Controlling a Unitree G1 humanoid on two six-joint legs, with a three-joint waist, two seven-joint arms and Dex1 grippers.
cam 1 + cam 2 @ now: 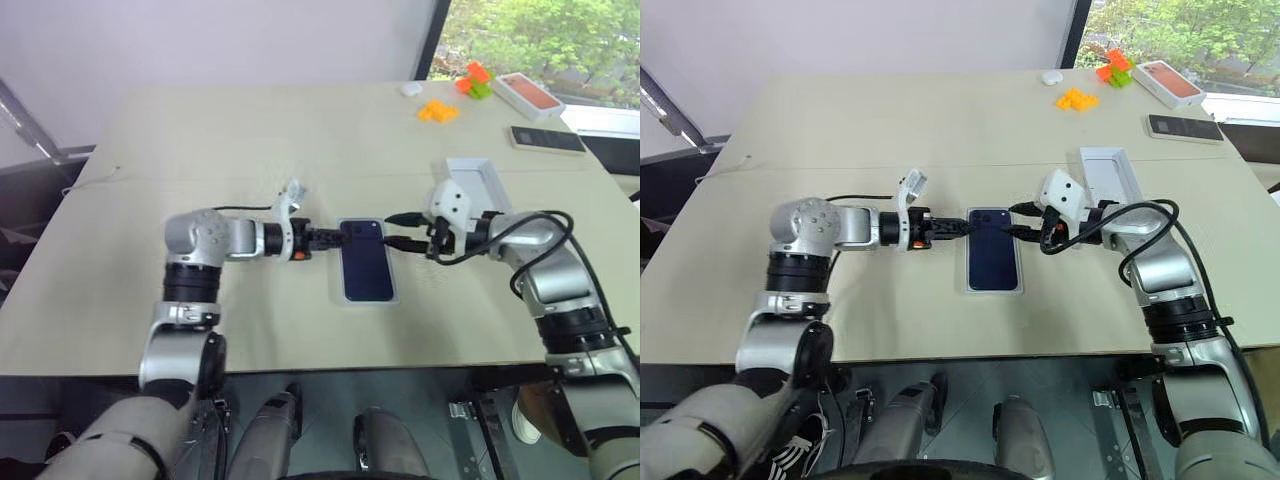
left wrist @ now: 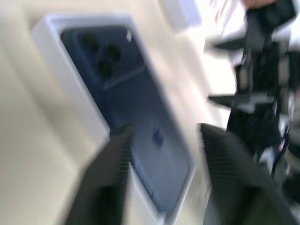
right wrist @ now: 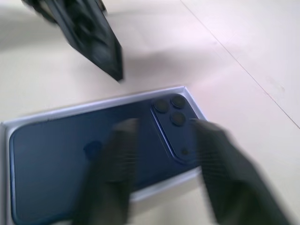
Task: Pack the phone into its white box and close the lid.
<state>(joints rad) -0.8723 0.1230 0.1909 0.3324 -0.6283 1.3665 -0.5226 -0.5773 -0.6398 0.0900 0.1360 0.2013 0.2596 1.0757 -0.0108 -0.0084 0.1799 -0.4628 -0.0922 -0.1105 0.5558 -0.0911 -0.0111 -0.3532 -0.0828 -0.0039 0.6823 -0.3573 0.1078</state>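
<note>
Phone (image 1: 993,249): mid-table, toward the near edge, white rim around it.
Left gripper (image 1: 335,239): fingers apart, empty.
Right gripper (image 1: 397,229): parted, empty.
Lid (image 1: 479,186): behind right wrist.
Risk: converging fingertips could skew the phone.

A shallow white rectangular cardboard box base, holding a dark blue phone with its back and three camera lenses up, lies flat near the middle of the pale surface. A shallow white rectangular cardboard tray (image 1: 1110,176) sits at its two o'clock, well apart.
</note>
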